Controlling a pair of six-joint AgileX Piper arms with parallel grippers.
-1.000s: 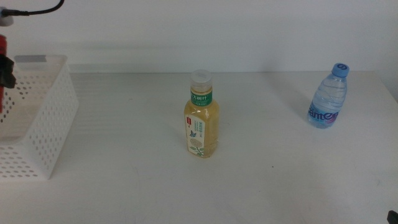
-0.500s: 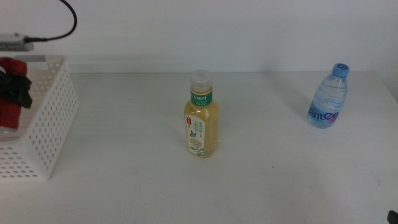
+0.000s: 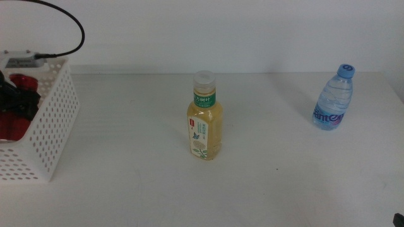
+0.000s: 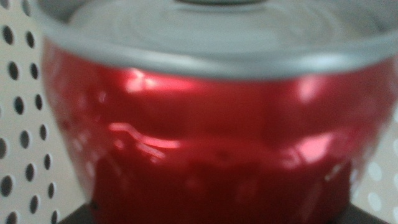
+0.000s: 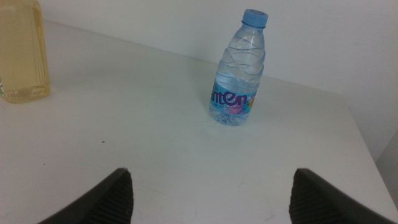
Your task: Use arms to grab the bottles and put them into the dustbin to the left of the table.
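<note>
We see the wide white table [image 3: 126, 189] first; at its left edge stands the dustbin [image 3: 53, 126], white with perforated walls; inside it our left end effector [image 3: 16, 101] is lowered, grasping the red cola can [image 3: 19, 81], whose red wall and grey rim fill the left wrist view [image 4: 205, 155] with the bin's holes on either side; the yellow tea bottle [image 3: 204, 116] stands upright near the middle of the table, white cap on; the small water bottle [image 3: 333, 98] stands upright at the far right, well apart from it; our right end effector [image 5: 211, 199] waits at the near right side, released, jaws spread wide and holding nothing, facing the water bottle.
</note>
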